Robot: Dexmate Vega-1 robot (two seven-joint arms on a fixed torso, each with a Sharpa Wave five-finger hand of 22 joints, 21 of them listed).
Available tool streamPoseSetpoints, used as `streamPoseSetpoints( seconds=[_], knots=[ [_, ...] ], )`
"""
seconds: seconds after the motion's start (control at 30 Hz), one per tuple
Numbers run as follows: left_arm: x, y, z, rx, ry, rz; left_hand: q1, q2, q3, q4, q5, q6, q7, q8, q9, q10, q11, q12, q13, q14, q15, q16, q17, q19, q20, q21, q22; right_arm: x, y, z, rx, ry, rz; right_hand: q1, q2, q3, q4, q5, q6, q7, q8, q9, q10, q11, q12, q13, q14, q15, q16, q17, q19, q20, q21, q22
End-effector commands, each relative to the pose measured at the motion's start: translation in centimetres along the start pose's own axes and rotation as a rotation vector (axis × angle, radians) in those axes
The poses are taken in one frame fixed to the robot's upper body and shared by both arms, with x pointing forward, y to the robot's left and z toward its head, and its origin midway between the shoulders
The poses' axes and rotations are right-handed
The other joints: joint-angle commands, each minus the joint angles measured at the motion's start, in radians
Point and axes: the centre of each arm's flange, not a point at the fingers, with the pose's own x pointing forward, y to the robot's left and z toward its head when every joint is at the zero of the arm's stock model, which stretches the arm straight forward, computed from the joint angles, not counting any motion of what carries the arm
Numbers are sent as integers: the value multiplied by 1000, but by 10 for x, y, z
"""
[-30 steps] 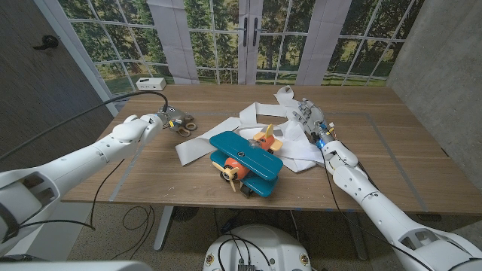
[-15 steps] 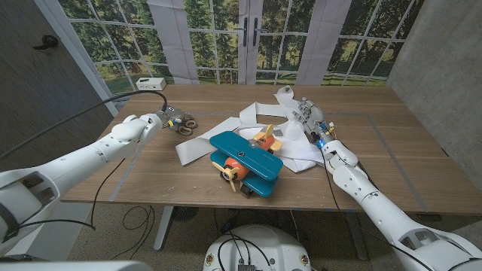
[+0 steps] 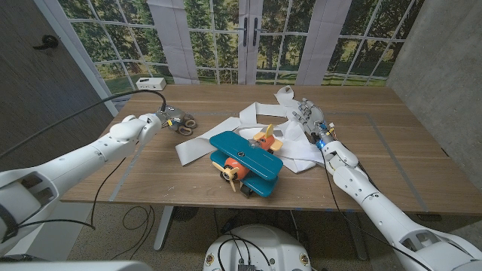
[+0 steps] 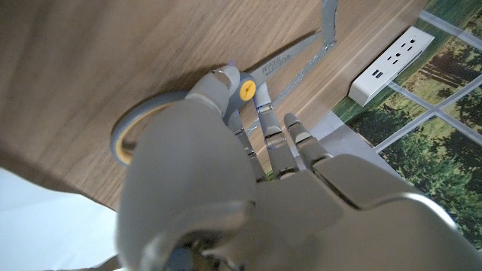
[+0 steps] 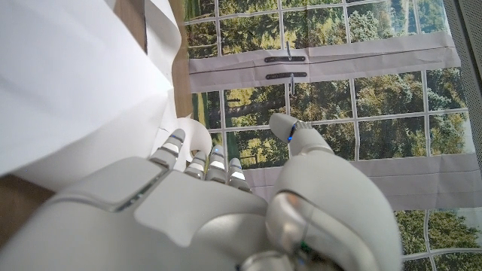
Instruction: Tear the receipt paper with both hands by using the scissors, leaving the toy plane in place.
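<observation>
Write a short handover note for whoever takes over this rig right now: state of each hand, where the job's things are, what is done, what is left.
Left hand: at the scissors on the table; grip unclear.
Right hand: above the receipt paper; open, not holding it.
Toy plane: in place, in front of the paper.
Done: nothing cut.
Left: lift the scissors, hold the paper, cut it.

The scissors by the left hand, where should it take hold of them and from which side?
By the loop handles. The scissors lie flat on the table, blades pointing away toward the power strip, and the grey loop sits right at the left hand. Come down from above at the handle end, probably sliding fingers into the loops.
</observation>
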Motion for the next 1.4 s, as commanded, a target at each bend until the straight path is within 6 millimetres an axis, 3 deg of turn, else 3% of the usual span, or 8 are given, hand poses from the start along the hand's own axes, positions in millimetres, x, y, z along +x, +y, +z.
streamPoseSetpoints(
  seconds=[0.03,0.43,0.6,1.4],
  knots=[
    [-4,6,-4,-60,-18,24,27,-4,-6,0,-12,4,2,0,4,77,-80,56,2,227,-261,2,17,3,-13,0,4,-1,-1,1,0,-1,0,-8,-2,10,0,4,2,-5,1,3,3,-4,2,4,2,-3,7,1,8,5,3,3],
    [-15,28,-13,-193,-34,93,52,-11,-17,3,-27,10,3,2,7,83,-81,60,-2,240,-261,2,22,4,-17,-2,4,-4,-6,8,-7,-12,5,-10,-2,13,0,7,1,-4,0,3,4,-3,2,4,3,-4,7,1,9,4,3,3],
    [-23,34,-15,-237,-32,121,65,-11,-21,5,-32,8,3,0,8,82,-80,56,-10,247,-261,-1,22,5,-33,-4,3,-2,-7,10,-3,-16,12,-12,-3,14,0,9,1,-4,0,3,3,-4,1,4,4,-3,7,1,8,4,3,2],
    [-42,59,-8,-291,-61,224,95,-16,-38,10,-49,12,3,2,11,84,-80,58,-23,259,-261,-12,30,15,-44,-6,1,-1,-13,12,6,-18,12,-17,-5,20,0,15,1,-4,0,3,4,-4,1,4,3,-5,7,1,8,4,2,2]
  ],
)
